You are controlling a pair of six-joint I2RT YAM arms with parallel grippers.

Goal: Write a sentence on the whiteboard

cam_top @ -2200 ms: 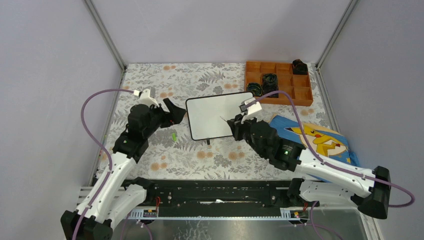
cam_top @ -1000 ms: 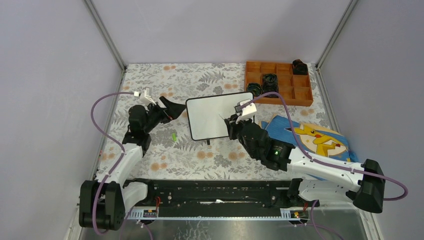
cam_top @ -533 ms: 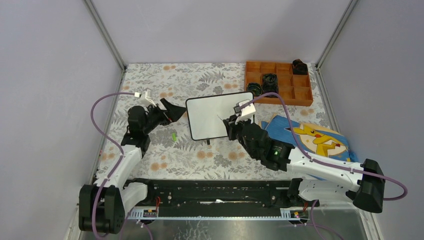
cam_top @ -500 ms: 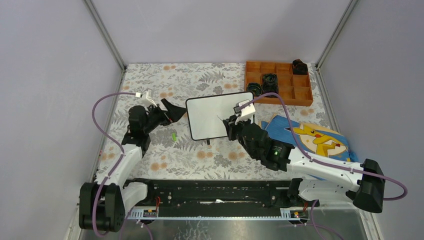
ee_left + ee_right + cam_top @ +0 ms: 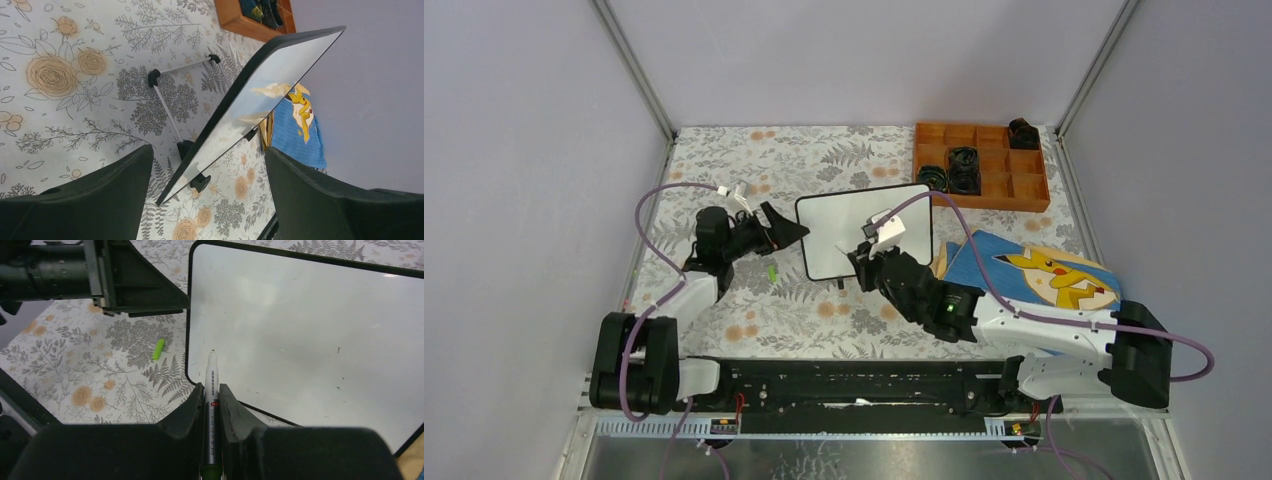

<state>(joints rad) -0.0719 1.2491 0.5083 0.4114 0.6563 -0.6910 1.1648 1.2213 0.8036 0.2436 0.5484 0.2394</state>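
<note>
- the whiteboard stands propped at a tilt on its thin wire stand, in the middle of the flowered table.
- the left gripper is spread wide at the board's left edge; from its wrist view the edge sits ahead of the gap between the two fingers. i cannot tell if they touch it.
- the right gripper is pinched narrow around a marker, tip pointing at the board's lower left part; contact cannot be told.
- a green cap lies on the table just left of the board.
- an orange tray sits far right, a blue cloth nearer.
</note>
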